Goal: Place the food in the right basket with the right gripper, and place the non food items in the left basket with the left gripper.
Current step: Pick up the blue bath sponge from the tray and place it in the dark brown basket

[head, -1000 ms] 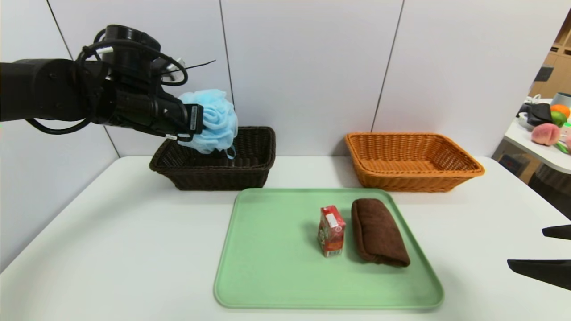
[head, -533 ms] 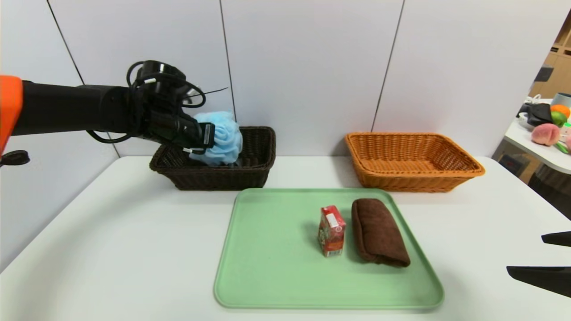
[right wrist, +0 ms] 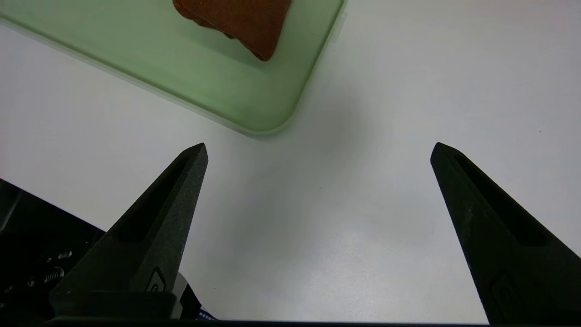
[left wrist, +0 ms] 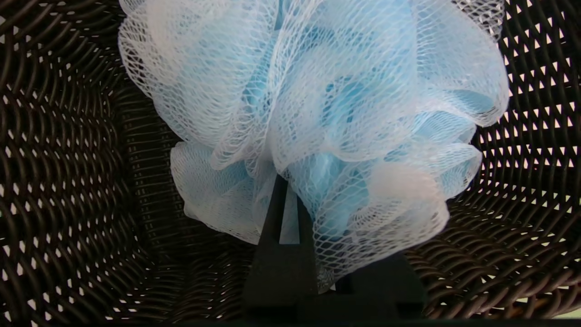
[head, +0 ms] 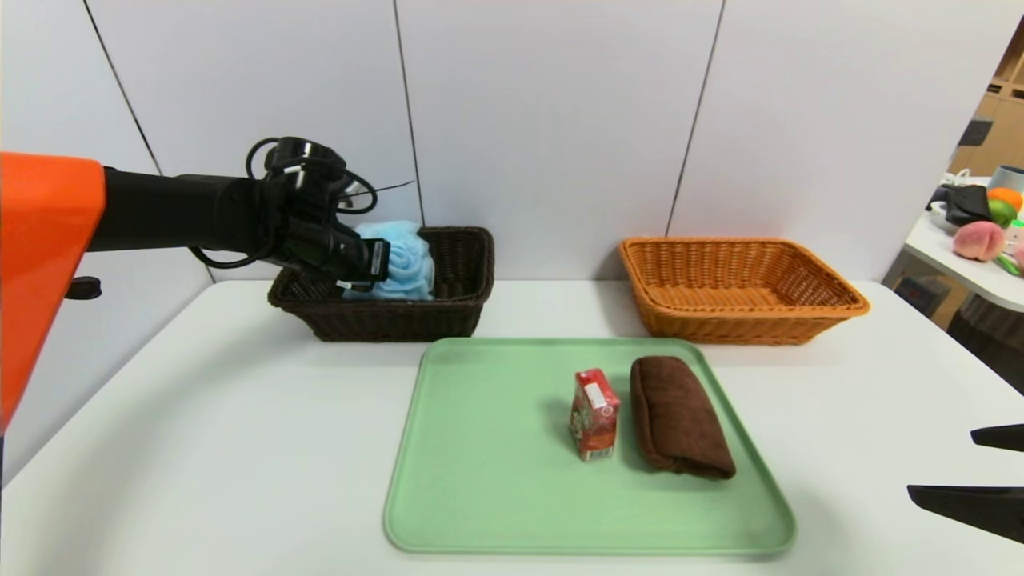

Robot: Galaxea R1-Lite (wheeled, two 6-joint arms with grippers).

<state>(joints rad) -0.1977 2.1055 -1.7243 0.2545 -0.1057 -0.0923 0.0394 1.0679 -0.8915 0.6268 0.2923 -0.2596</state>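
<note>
The white table stands against a pale panelled wall. The left gripper squeezes the blue bath puff inside the dark basket. The red carton and brown towel sit on the green tray. The orange basket sits behind. The right gripper hangs wide open over the table.
</note>
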